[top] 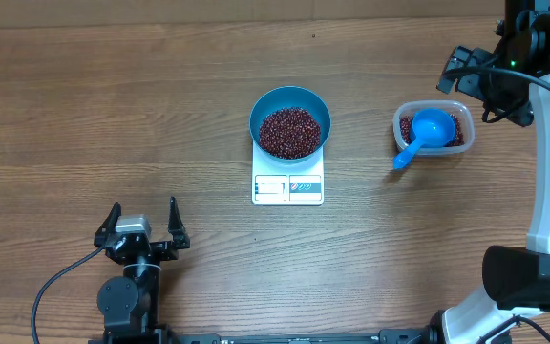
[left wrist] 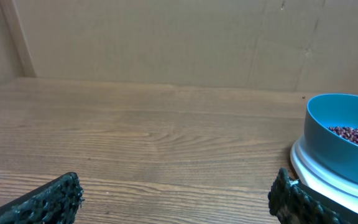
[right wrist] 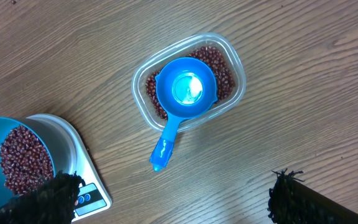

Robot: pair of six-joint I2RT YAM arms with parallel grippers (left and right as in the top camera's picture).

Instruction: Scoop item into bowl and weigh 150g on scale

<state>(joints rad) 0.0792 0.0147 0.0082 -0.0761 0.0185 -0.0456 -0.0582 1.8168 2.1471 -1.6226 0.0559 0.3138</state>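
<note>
Beans (top: 290, 132) lie as a loose heap in the blue bowl (top: 290, 94), which stands on the white scale (top: 287, 188) at mid counter (top: 113, 96). We can't read the scale's display, too small.

We see the left end effector (top: 143, 204) low near the counter's front-left, fingers spread wide and gripping nothing. The bowl is ahead of it and off to its right, well apart. In the left wrist cam, bowl & scale show only at the far right edge.

The right end effector (right wrist: 179, 179) hangs over the counter's right side, also spread wide and empty. A clear tub (right wrist: 238, 62) w/ more beans is beneath it, apart from its fingers. A blue scoop (right wrist: 185, 90) rests in the tub, cup facing up and handle sticking out over the rim toward the scale. In the right wrist cam, bowl & scale sit at the lower-left corner, partly behind one finger (right wrist: 55, 193).
</note>
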